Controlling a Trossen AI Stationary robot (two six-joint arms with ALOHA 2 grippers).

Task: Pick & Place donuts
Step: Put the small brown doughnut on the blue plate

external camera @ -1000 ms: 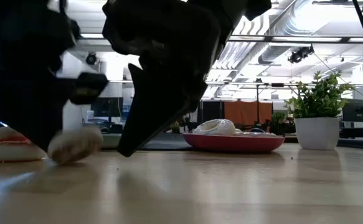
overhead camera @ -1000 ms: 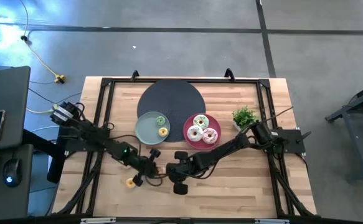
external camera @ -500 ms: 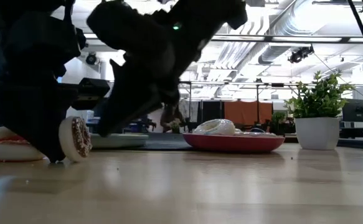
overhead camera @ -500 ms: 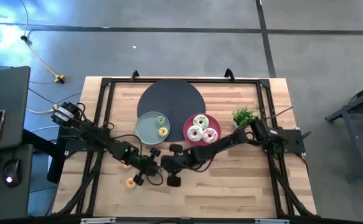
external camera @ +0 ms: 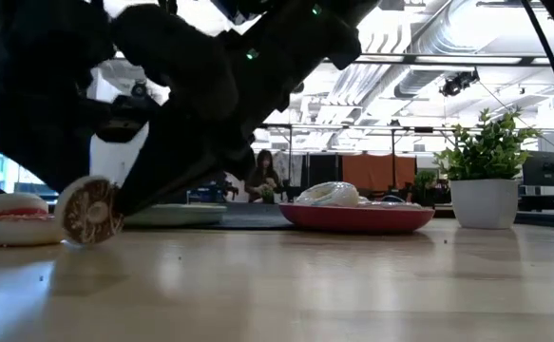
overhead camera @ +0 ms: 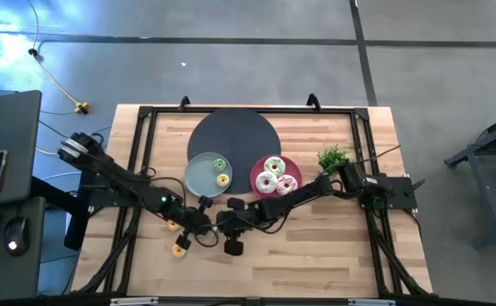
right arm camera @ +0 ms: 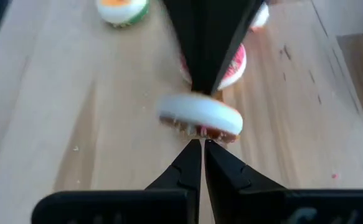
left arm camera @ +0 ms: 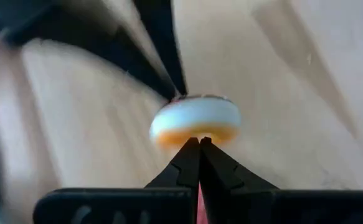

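Your right gripper [overhead camera: 215, 223] has slid toward 9 o'clock since before, closed and empty; left gripper [overhead camera: 203, 228] is pinched shut, empty. Donut [external camera: 88, 210] on edge between them may roll if nudged.

In the low view both arms are dark masses cut off by the top edge, and they hide part of the grey-green plate [external camera: 177, 215]. The left wrist view is smeared; the white-iced donut [left arm camera: 195, 119] just past the jaw tips is soft-edged, and its far side is hidden.
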